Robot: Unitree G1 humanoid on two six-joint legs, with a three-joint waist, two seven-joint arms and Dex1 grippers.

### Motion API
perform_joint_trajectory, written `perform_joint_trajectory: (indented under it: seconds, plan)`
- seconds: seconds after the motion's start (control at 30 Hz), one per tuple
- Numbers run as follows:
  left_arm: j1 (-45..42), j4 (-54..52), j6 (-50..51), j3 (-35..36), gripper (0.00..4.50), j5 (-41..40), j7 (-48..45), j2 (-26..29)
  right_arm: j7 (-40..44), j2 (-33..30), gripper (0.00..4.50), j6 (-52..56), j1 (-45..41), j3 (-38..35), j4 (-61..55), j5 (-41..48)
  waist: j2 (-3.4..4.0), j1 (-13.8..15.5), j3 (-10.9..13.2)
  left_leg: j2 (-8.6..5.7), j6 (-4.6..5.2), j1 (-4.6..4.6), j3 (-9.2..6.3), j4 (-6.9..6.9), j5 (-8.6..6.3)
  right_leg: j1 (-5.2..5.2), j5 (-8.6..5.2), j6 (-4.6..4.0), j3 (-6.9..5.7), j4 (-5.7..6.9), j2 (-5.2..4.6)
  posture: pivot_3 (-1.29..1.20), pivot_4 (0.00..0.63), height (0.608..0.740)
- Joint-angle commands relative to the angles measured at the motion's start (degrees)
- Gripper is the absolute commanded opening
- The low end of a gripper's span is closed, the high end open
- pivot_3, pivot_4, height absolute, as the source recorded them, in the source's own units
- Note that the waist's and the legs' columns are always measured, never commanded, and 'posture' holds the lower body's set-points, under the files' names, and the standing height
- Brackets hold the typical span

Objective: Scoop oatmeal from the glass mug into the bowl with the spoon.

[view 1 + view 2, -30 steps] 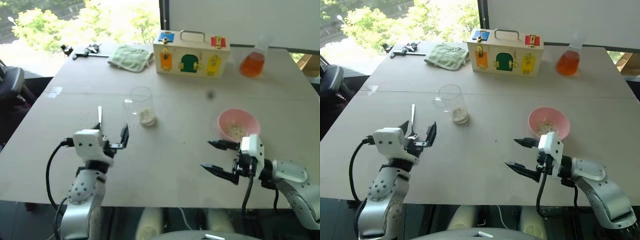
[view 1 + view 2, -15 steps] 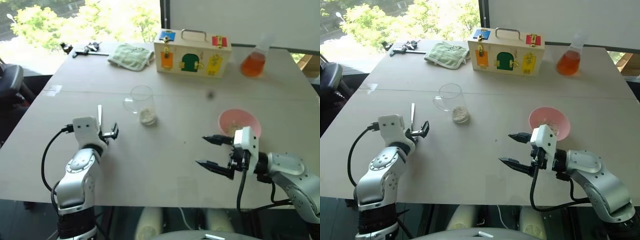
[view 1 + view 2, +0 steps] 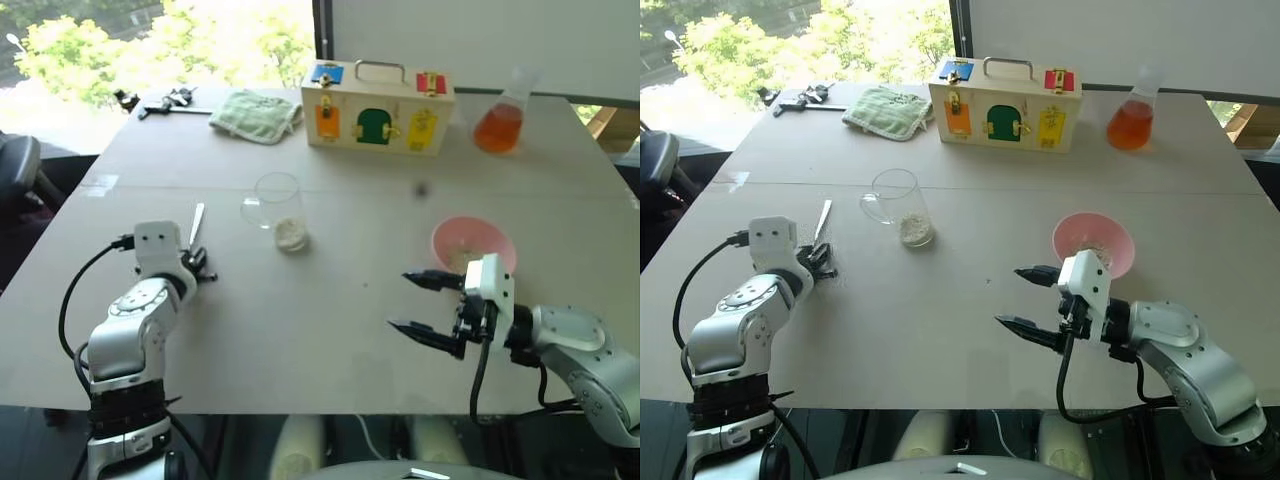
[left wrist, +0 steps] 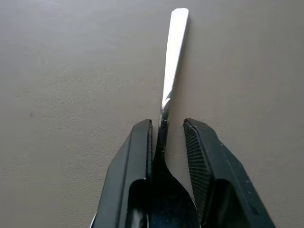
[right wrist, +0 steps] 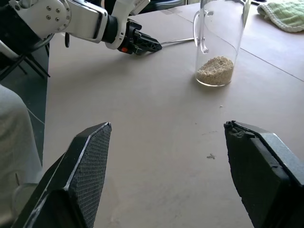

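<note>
Closing on the spoon (image 4: 173, 61) near its bowl end, the left gripper (image 4: 167, 142) is seen low on the table (image 3: 330, 320), its two black fingers not yet closed on the thin neck of the handle from either side; the spoon lies flat on the tabletop and its long shiny handle runs on ahead of the fingertips. Just beyond and to the right of the spoon, the glass mug (image 3: 280, 208) is found standing upright, apart from the spoon, with a small heap of oatmeal (image 5: 215, 70) at its bottom and its side handle turned toward the left arm. The right gripper (image 3: 432, 309) is held above the table near the front edge, its fingers spread wide and nothing between them. Just behind it the pink bowl (image 3: 473, 245) is set, with a scattering of flakes inside. Farther back, a wooden latch box (image 3: 378, 106) with coloured doors is placed, a green cloth (image 3: 258, 113) and some dark metal tools (image 3: 165, 101) to its left, and a flask of orange liquid (image 3: 501, 121) to its right.
</note>
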Motion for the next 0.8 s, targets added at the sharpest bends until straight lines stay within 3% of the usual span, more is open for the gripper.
perform_joint_trajectory:
  seconds: [0.03, 0.3, 0.43, 0.63, 0.73, 0.8]
  plan:
    - [3.04, 0.24, 2.34, 1.53, 0.02, 0.01, 0.48, -0.53, 0.30, 0.28, 3.84, -1.84, 0.49, -0.25, -0.79, 0.03, 0.02, 0.02, 0.00, 0.00, 0.00, 0.01, 0.00, 0.00, 0.00, 0.00, 0.00, 0.00, 0.00, 0.01, -0.03, 0.00, 0.150, 0.740]
    - [13.20, -6.73, -19.58, 5.18, 0.02, -1.51, -3.21, -6.28, 0.07, 1.03, 3.84, -3.15, 1.20, 0.34, -0.06, -0.67, -0.02, -0.28, 0.03, 0.00, -0.02, -0.04, 0.07, -0.03, -0.02, -0.08, 0.00, -0.01, 0.25, 0.00, -0.44, 0.00, 0.150, 0.740]
    - [26.87, -10.61, -35.12, 2.39, 0.02, 0.53, -11.22, -8.15, 0.11, 1.30, 3.84, -3.10, 1.06, 0.20, 0.41, -0.47, -0.02, -0.52, 0.04, 0.00, -0.04, -0.08, 0.09, -0.07, -0.08, -0.12, -0.01, -0.07, 0.32, -0.13, -0.55, 0.00, 0.150, 0.740]
    - [41.43, -17.60, -52.11, -7.45, 0.02, -0.63, -24.74, -9.17, -3.41, 2.26, 3.84, 1.84, -0.58, -0.29, 1.02, 1.38, 0.09, -0.10, 0.11, -0.06, 0.06, -0.21, 0.03, -0.24, -0.47, -0.15, -0.13, -0.31, 0.25, -0.58, -0.75, 0.00, 0.150, 0.740]
    - [40.25, -17.45, -55.62, -12.97, 0.02, 4.52, -27.92, -5.77, -5.22, 0.57, 3.84, 5.18, -1.81, 1.40, 2.09, -1.49, 0.15, 0.52, 0.11, -0.10, 0.09, -0.42, -0.09, -0.20, -0.48, -0.29, -0.14, -0.32, 0.12, -0.62, -0.79, 0.00, 0.150, 0.740]
    - [36.65, -16.85, -56.44, -16.65, 0.02, 5.98, -29.65, -4.18, -8.50, 1.97, 3.84, 10.44, -2.62, 0.72, 2.34, 1.26, 0.18, 0.49, 0.09, -0.10, 0.10, -0.92, -0.27, -0.01, -0.44, -0.65, -0.12, -0.33, -0.12, -0.57, -0.75, 0.00, 0.150, 0.740]
